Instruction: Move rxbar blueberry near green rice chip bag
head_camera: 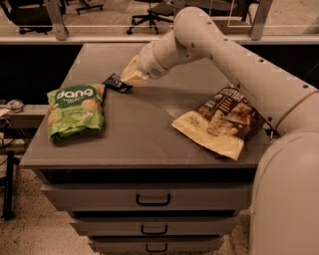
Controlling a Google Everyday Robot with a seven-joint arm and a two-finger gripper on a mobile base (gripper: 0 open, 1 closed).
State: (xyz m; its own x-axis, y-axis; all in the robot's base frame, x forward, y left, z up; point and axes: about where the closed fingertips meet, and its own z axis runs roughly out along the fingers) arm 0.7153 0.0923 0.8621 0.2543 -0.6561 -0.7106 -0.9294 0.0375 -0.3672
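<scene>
The rxbar blueberry [116, 82], a small dark navy wrapper, is at the tips of my gripper [124, 81], low over the table's back left area. The gripper is opening at one end of the bar, letting it go. The green rice chip bag [75, 108] with white "dang" lettering lies flat at the table's left side. The bar is just right of the bag's upper right corner, a small gap apart. My arm [234, 60] reaches in from the right across the back of the table.
A large brown-and-cream chip bag [219, 120] lies at the table's right front. The grey table [139, 139] has drawers below [152, 199]. Office chairs [154, 15] stand on the floor behind.
</scene>
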